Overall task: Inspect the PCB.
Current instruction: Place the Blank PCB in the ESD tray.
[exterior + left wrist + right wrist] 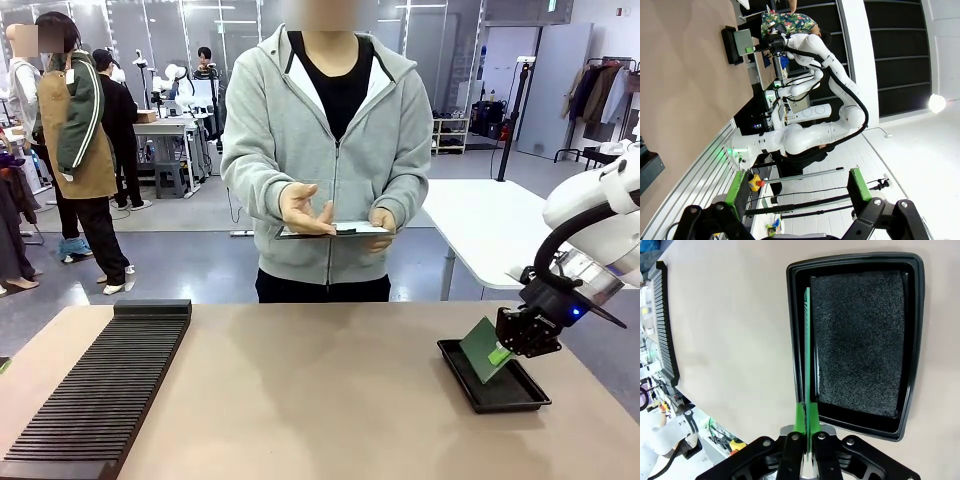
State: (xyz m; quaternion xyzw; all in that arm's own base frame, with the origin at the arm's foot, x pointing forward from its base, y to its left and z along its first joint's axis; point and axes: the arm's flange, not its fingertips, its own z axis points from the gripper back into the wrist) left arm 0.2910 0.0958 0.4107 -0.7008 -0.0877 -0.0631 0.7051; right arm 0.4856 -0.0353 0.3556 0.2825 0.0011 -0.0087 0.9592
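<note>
The right gripper (503, 352) has its jaws clamped on one edge of the PCB (483, 350), holding it tilted on edge just above the black tray (520, 396) at the right end of the counter (320, 400). In the right wrist view the board shows edge-on as a thin green line over the tray's left side, beside the dark foam liner (860, 340) — whether its lower edge touches the tray cannot be told. The step in hand looks like lowering the board into the tray. The next move probably calls for setting it down in the tray and letting go. The person's hand (303, 210) is held out, palm up, beside a grey clipboard (335, 230). The left gripper (795, 192) has its jaws wide apart and holds nothing. A black slotted rack (100, 390) lies at the counter's left. No brand, label or writing can be read — the board's face is too small to make out.
</note>
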